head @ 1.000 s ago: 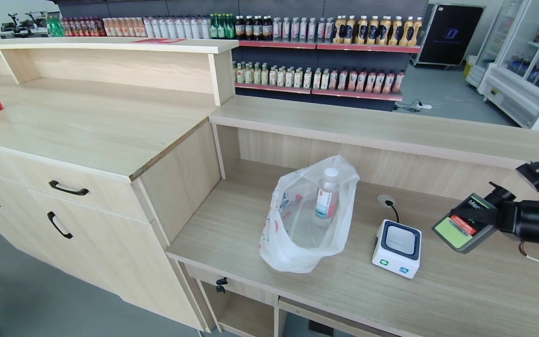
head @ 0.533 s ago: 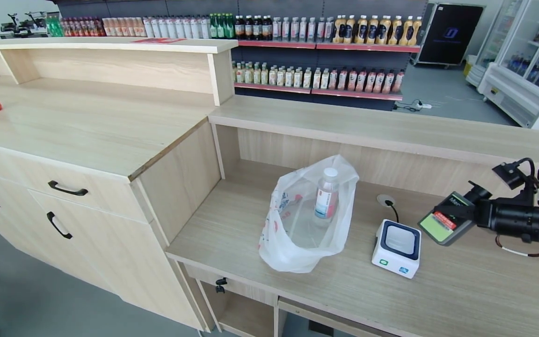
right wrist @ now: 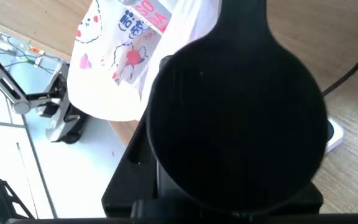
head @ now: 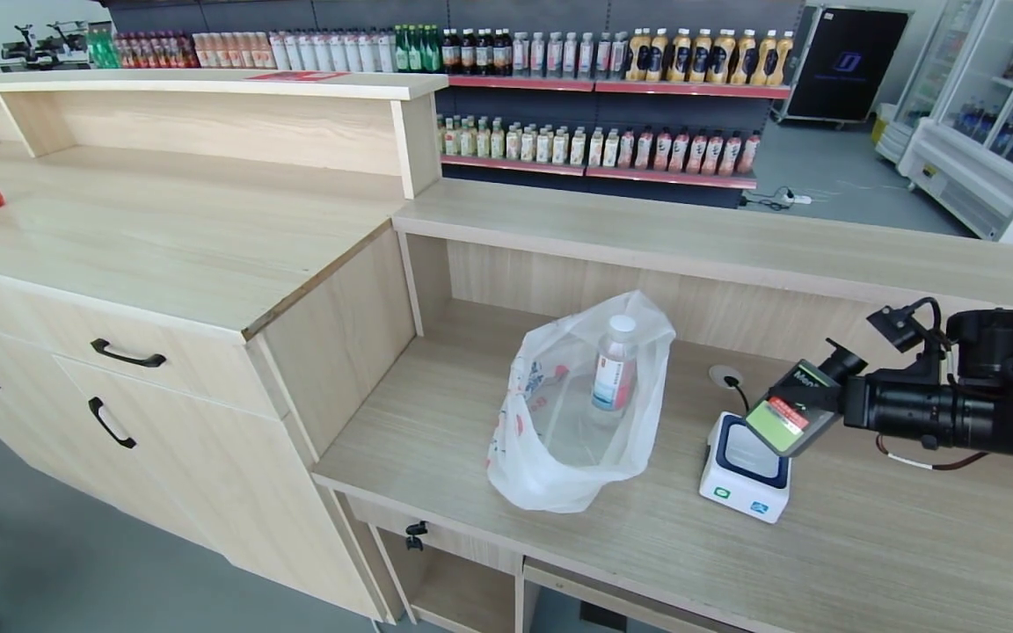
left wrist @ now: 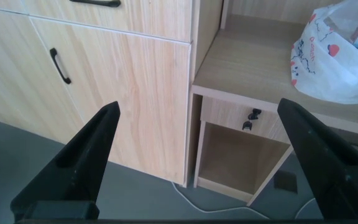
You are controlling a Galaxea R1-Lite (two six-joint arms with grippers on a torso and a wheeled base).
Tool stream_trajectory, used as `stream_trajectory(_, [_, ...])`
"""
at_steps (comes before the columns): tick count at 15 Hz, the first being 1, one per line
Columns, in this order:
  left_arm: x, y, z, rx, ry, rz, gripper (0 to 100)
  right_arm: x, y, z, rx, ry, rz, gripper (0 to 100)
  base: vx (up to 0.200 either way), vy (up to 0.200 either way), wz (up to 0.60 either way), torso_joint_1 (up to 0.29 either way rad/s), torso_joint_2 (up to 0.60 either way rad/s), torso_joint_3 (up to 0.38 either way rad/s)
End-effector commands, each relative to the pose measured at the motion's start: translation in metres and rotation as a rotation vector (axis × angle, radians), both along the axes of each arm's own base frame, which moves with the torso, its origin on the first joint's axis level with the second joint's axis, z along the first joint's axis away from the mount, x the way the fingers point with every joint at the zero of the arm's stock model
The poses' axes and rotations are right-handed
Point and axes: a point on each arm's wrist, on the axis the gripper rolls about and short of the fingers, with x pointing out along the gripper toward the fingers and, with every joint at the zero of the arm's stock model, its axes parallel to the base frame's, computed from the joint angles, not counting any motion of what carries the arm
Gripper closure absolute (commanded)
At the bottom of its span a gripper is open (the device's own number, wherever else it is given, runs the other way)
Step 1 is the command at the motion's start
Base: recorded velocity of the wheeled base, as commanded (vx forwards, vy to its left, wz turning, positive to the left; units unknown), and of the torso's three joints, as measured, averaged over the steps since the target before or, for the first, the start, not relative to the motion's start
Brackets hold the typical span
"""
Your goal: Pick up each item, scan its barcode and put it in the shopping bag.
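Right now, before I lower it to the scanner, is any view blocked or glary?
Head view: even light, no glare on the scanner; the pack in the right gripper overlaps its window. Right wrist view: a dark round mass blocks the middle, with the shopping bag beyond it.

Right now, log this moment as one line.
step: scan | right gripper: jaws shut on box, near scanner | left gripper: jaws open | bag: holds bottle

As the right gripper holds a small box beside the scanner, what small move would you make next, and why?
Probably shift the right gripper slightly toward the shopping bag, centring the small box over the scanner: the box now overlaps only the scanner's far right corner.
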Motion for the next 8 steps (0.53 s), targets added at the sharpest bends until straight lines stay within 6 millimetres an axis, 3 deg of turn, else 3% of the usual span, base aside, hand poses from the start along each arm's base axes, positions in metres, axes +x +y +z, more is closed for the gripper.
stream_trajectory(1, [0.0000,0.0000,0.0000,0.000,-0.001,0.000,0,0.0029,0.0029,-0.0042,0.002,0.009,0.010,100,0.000,0.000,0.00,0.000,0.00,0.000])
stream_trajectory(8, [0.0000,0.0000,0.0000,0.000,-0.001,0.000,0,0.0094,0.0048,-0.0074,0.002,-0.003,0.018,100,0.000,0.000,0.00,0.000,0.00,0.000])
